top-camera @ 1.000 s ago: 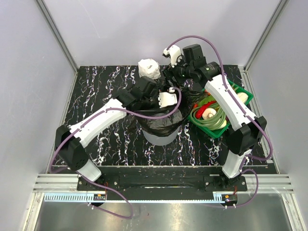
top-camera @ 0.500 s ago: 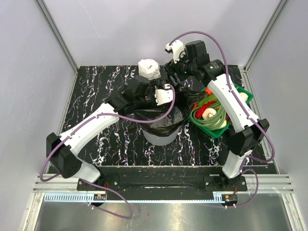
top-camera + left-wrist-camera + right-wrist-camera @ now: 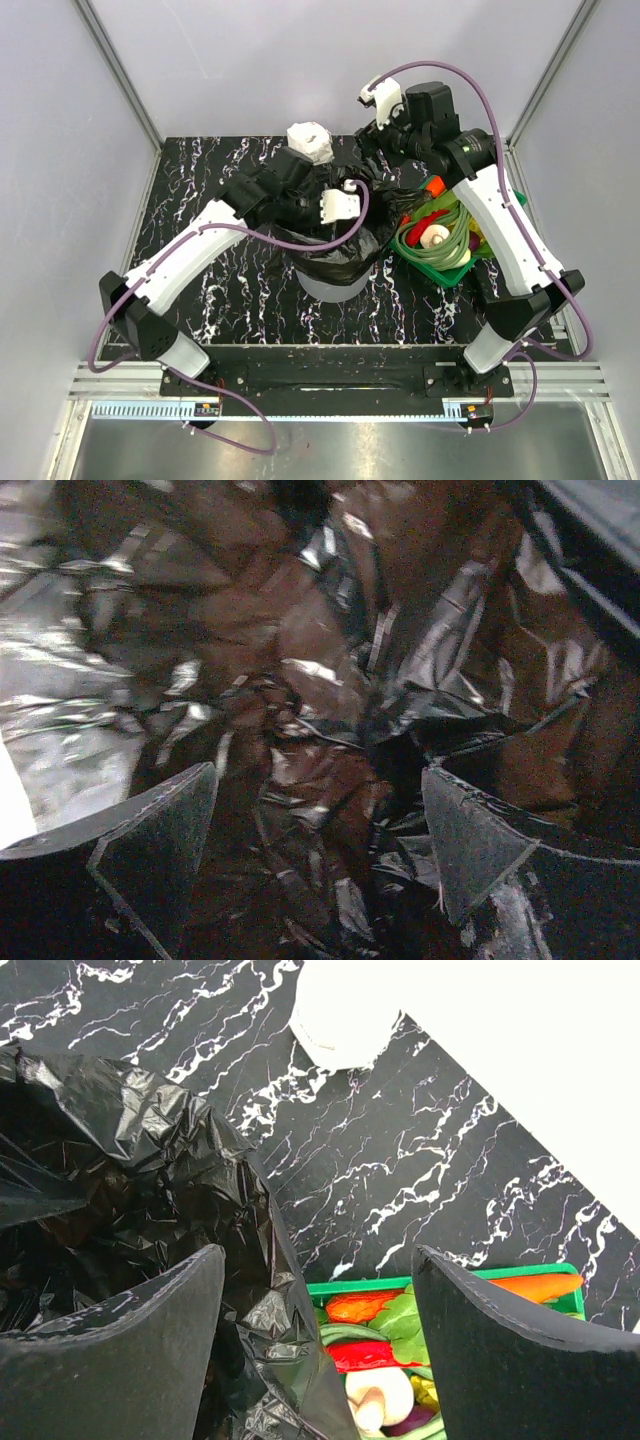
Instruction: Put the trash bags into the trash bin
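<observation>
Top view: the grey bin (image 3: 325, 290) stands mid-counter (image 3: 200, 180). The black bag (image 3: 345, 255) sits in its mouth and spills over the rim. A green basket (image 3: 455, 275) is at its 3 o'clock and a white roll (image 3: 310, 141) at 12.

Left wrist: the left claw (image 3: 318, 775) is spread wide over crumpled bag film.

Right wrist: the right claw (image 3: 318, 1260) gapes empty, with the bag at 9 o'clock and the basket at 6.

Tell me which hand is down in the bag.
The left hand: it is open with black bag all around it, over the bin. The right hand hangs outside the bag, near the basket.
</observation>
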Robot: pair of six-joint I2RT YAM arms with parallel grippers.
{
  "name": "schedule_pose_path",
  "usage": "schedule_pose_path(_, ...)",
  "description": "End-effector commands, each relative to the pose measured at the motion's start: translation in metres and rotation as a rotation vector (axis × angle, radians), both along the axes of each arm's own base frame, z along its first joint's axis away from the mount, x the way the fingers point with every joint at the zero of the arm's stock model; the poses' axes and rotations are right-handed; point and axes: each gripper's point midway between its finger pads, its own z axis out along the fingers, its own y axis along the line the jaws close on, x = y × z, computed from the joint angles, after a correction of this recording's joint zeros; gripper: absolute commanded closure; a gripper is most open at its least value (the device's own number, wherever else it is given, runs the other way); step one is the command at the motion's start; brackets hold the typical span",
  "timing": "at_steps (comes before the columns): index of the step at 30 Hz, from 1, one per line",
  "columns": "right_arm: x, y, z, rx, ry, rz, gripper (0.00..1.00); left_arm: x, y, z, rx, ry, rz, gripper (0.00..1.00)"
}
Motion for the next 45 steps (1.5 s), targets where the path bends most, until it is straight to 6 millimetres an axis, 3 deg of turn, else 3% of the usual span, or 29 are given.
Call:
schedule_pose_path(1, -0.007, -0.006, 0.007, -0.009, -0.028, -0.010, 0.19, -0.016, 0.003, -0.036, 0.112, 0.099, -0.102, 0.12)
schedule_pose_path(7, -0.008, -0.006, 0.001, -0.014, -0.018, -0.007, 0.19, -0.006, 0.001, -0.073, 0.187, 0.138, -0.100, 0.12)
schedule_pose_path(15, -0.008, -0.010, -0.012, -0.034, -0.002, -0.014, 0.19, 0.013, -0.002, -0.102, 0.241, 0.090, -0.072, 0.12)
schedule_pose_path(30, -0.014, -0.016, -0.022, -0.047, 0.007, -0.024, 0.19, 0.017, -0.011, -0.160, 0.273, 0.132, -0.070, 0.11)
schedule_pose_path(37, -0.013, -0.019, -0.031, -0.054, 0.023, -0.031, 0.19, 0.023, -0.004, -0.182, 0.351, 0.136, -0.047, 0.09)
schedule_pose_path(41, -0.013, -0.018, -0.034, -0.055, 0.027, -0.029, 0.19, 0.026, -0.001, -0.182, 0.378, 0.129, -0.020, 0.09)
schedule_pose_path(45, -0.012, -0.017, -0.036, -0.053, 0.034, -0.025, 0.19, 0.037, 0.000, -0.160, 0.360, 0.091, 0.056, 0.08)
